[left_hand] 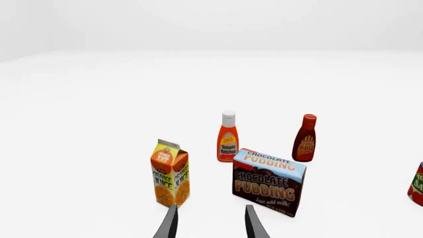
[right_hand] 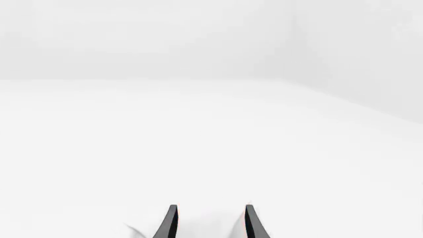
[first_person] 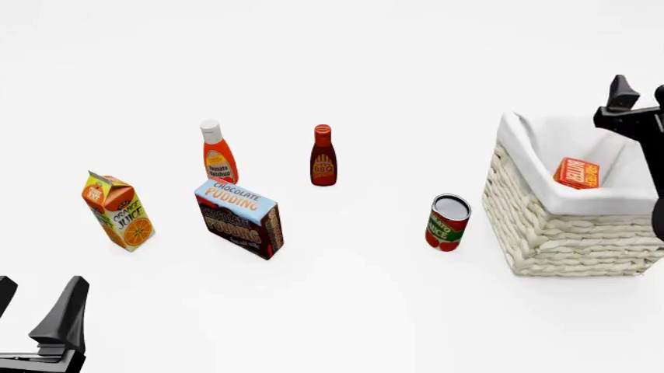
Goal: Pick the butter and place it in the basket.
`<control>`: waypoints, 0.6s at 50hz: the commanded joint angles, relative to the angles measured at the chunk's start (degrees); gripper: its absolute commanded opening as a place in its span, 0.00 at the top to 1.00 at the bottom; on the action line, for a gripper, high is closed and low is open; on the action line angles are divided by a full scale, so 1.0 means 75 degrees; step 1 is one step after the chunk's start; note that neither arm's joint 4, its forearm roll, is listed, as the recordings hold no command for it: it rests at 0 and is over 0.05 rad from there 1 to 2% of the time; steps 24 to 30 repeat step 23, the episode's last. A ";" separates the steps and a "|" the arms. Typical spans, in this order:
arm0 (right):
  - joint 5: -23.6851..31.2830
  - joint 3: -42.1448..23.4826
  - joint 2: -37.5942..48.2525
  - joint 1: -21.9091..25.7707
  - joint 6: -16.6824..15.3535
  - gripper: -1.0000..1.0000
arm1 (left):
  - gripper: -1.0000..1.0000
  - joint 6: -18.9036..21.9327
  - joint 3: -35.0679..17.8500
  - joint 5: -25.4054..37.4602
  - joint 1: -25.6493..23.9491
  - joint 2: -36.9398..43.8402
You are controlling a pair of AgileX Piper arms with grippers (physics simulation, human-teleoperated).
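We see the butter [first_person: 576, 172] lying inside the basket [first_person: 560, 233], on the white cloth, tilted with its orange face showing. The basket sits at the right side of the table [first_person: 353, 311] in the front view.

The right gripper [first_person: 641, 105] hangs above the far right edge of the basket. In the right wrist view its two dark fingers [right_hand: 171, 222] stand apart with nothing between them. It looks out over bare white table there, so we think it points away from the butter, but we cannot be sure.

The left gripper [left_hand: 210, 223] is low at the near left corner. Its fingers are spread apart too, and they hold nothing.

A tomato can [first_person: 447, 223] stands just beside the basket, on its left. Farther left are the chocolate pudding box [first_person: 239, 218] and the orange juice carton [first_person: 118, 211]. Behind them stand the ketchup bottle [first_person: 217, 153] and the BBQ sauce bottle [first_person: 323, 156], both upright and apart from each other.
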 commanded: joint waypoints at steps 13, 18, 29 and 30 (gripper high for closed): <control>0.2416 0.1700 -0.4420 0.1194 0.0984 0.00 | 0.00 0.0000 0.0000 0.0000 0.0000 0.0000; 0.3422 0.2489 -0.6258 0.2116 0.1779 0.00 | 0.00 0.0000 0.0000 0.0000 0.0000 0.0000; 0.4304 0.2901 -0.7754 0.2916 0.2081 0.00 | 0.00 0.0000 0.0000 0.0000 0.0000 0.0000; 0.4304 0.2901 -0.7754 0.2916 0.2081 0.00 | 0.00 0.0000 0.0000 0.0000 0.0000 0.0000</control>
